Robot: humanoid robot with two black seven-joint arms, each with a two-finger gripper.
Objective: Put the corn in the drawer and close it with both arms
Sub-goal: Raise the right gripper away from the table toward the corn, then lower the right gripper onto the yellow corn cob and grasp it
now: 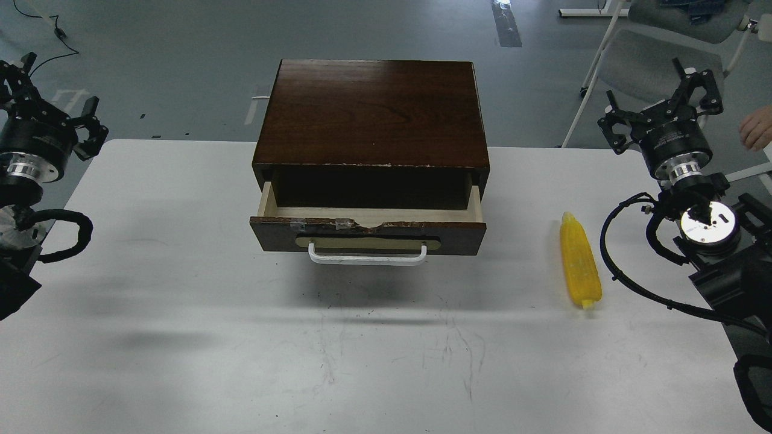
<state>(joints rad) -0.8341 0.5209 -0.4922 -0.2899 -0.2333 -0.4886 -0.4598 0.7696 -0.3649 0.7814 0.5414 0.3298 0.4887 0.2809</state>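
Corn right of open drawer, path clear; both end effectors spread, empty.

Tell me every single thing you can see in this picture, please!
cabinet: one, dark brown wood, middle of the table at the back
drawer: one, dark brown front, white handle, pulled open
corn: one, bright yellow, lying on the table right of the drawer
table: one, white, scuffed, under everything
chair: one, grey with white legs, on the floor, top right
person's hand: one, at the right edge
left gripper: one, black, far left, open
right gripper: one, black, far right, open
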